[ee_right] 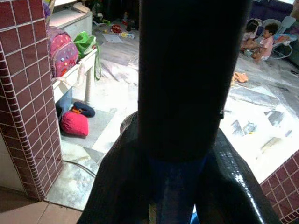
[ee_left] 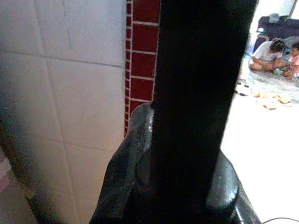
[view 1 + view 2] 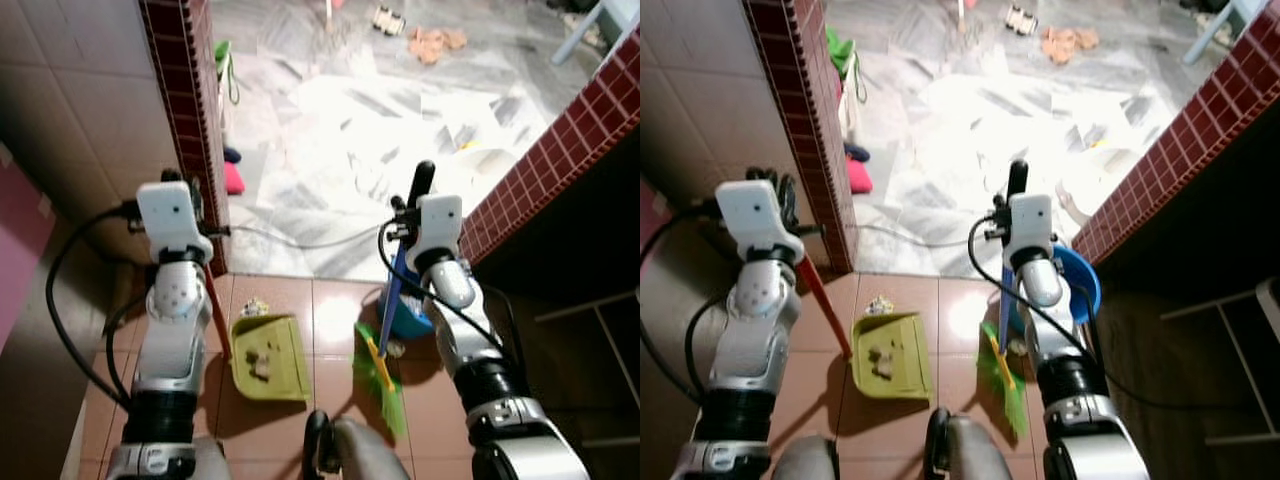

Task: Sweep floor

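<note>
Nearest your head camera, between the two arms, sits the robot's own grey body, cut off at the frame edge. Just beyond it lies the green dustpan (image 3: 266,355) on the red-brown tiled floor (image 3: 290,295), holding a few pale scraps; more crumbs (image 3: 255,307) lie at its far edge. Right of the dustpan you see the broom (image 3: 381,375), its green bristles on the tiles and its blue shaft rising into your right gripper (image 3: 421,186), which is clamped around the handle; the right wrist view is mostly blocked by that dark handle. Behind the broom, a blue basin (image 3: 1080,280) is partly hidden by the arm. Left of the dustpan, its red stick (image 3: 824,305) runs up to your left gripper (image 3: 775,190), whose fingers close around it near the brick-edged wall (image 3: 190,120).
</note>
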### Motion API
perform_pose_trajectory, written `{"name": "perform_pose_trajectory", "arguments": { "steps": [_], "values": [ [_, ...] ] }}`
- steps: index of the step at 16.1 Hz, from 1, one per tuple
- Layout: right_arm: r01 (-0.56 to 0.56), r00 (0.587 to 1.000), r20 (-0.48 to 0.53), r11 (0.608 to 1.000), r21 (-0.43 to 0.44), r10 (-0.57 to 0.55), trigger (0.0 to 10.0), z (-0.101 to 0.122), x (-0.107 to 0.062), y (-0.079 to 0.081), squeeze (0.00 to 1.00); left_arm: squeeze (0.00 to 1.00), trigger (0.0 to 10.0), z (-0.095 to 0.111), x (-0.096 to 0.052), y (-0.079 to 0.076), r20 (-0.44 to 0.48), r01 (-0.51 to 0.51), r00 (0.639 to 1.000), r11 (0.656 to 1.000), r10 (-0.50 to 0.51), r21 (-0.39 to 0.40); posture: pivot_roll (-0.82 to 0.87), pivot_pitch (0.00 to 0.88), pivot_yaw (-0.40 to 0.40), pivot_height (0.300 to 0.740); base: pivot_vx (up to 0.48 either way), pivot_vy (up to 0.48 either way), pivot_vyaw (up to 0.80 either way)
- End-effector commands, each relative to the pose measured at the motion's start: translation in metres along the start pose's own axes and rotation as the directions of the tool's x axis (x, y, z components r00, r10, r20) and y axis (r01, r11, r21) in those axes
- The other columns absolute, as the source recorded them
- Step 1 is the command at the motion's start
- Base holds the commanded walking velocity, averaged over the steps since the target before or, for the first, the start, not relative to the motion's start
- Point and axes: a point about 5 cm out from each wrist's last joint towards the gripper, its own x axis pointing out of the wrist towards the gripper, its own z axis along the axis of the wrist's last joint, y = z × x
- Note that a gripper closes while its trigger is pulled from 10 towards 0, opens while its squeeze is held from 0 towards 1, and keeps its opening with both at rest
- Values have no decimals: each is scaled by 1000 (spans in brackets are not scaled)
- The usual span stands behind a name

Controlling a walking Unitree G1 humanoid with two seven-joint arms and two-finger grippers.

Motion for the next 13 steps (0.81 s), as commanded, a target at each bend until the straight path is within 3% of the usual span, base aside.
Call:
{"name": "perform_pose_trajectory", "arguments": {
  "steps": [1,5,13],
  "values": [
    [21,1000,-16,1000,5,-21,10000,-2,1,-5,0,0,10000,14,2,-9,53,39,998,999,-39,-3,36,128,-123,740,0,0,0],
    [15,1000,-15,1000,9,-15,10000,-2,2,-2,0,0,10000,17,0,-12,48,50,998,999,-50,-6,38,132,-127,740,0,0,-495],
    [6,1000,-21,1000,13,-6,10000,-4,1,-1,0,0,10000,17,-1,-16,31,72,997,997,-72,-2,32,137,-129,740,0,0,0]
  ]
}}
